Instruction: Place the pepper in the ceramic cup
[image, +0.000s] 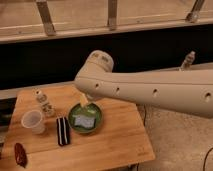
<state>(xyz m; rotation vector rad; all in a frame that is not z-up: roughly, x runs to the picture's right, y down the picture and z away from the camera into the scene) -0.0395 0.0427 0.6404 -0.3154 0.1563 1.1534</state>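
My gripper (84, 101) hangs over the far edge of the green plate (99, 116) on the bench (120, 140), largely hidden by my arm so I cannot tell its grip, while the pepper (20, 154) lies at the bench's front left corner, apart from the white cup (33, 121).

A: We saw a matt wooden table (117, 137), and the pepper (20, 154) looked glossy to us, right?

B: Yep. We found the ceramic cup (33, 121) smooth white, the arm (150, 90) a smooth plastic-looking shell, and the gripper (84, 101) hung over the green plate (100, 118).
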